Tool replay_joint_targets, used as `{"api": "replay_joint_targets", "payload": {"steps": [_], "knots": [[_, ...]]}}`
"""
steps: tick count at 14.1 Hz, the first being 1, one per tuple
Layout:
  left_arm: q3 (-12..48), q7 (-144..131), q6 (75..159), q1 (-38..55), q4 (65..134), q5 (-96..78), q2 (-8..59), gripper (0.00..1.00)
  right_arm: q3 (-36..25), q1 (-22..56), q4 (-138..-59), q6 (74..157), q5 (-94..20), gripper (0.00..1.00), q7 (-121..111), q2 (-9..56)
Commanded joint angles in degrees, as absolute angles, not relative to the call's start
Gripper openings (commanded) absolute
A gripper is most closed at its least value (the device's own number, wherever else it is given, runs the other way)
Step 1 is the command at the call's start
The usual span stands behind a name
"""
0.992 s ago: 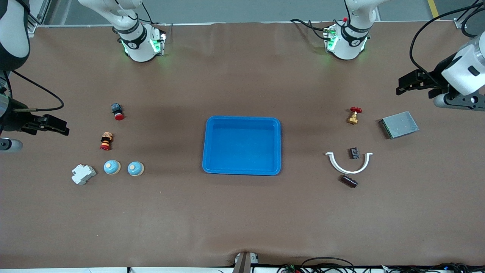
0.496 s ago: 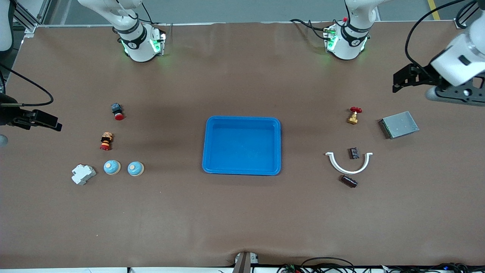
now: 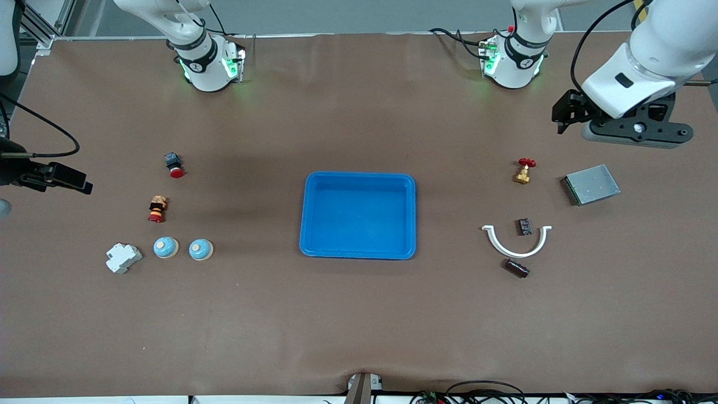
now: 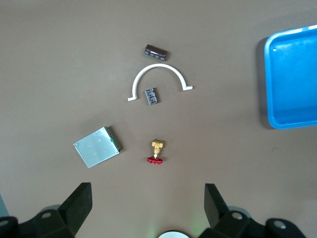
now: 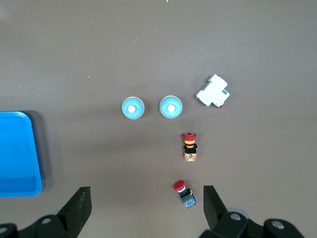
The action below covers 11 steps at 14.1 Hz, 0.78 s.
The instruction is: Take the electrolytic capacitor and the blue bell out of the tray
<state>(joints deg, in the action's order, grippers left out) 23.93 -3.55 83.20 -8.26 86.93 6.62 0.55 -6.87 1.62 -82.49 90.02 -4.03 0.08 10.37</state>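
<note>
The capacitor (image 3: pixel 516 267), a small dark cylinder, lies on the table at the left arm's end, just nearer the front camera than a white curved bracket; it also shows in the left wrist view (image 4: pixel 155 51). Two blue dome bells (image 3: pixel 166 247) (image 3: pixel 201 249) sit side by side at the right arm's end, and show in the right wrist view (image 5: pixel 132 108) (image 5: pixel 170 106). A blue tray (image 3: pixel 359 175) lies mid-table. My left gripper (image 3: pixel 564 112) is open and empty, high over bare table by the valve. My right gripper (image 3: pixel 83 185) is open and empty, high over the table's end.
At the left arm's end lie a brass valve with a red handle (image 3: pixel 524 170), a grey metal box (image 3: pixel 592 184), a white curved bracket (image 3: pixel 516 241) and a small black chip (image 3: pixel 524 226). At the right arm's end are two red push buttons (image 3: pixel 174 164) (image 3: pixel 157 209) and a white breaker (image 3: pixel 123 257).
My left arm has swung in from the table's end toward its base, carrying its open gripper over the table. My right gripper drew back slightly toward the table's end, then stayed still.
</note>
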Motion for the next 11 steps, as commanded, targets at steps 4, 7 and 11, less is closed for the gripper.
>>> {"api": "replay_joint_targets", "payload": {"steps": [4,7,11], "knots": [[10.3,-3.4,83.4,2.8,86.1,6.3,1.4,1.00,-6.7,-0.7,-84.6,90.4,-5.8,1.00,-3.1,8.3],[10.5,-3.4,83.4,2.4,86.1,6.2,1.2,1.00,-6.6,-1.4,-84.6,90.3,-6.2,1.00,-3.2,8.3],[10.3,-3.1,83.3,1.9,86.1,2.7,0.6,1.00,-5.3,-3.1,-84.6,90.1,-6.1,1.00,-3.9,7.5]]}}
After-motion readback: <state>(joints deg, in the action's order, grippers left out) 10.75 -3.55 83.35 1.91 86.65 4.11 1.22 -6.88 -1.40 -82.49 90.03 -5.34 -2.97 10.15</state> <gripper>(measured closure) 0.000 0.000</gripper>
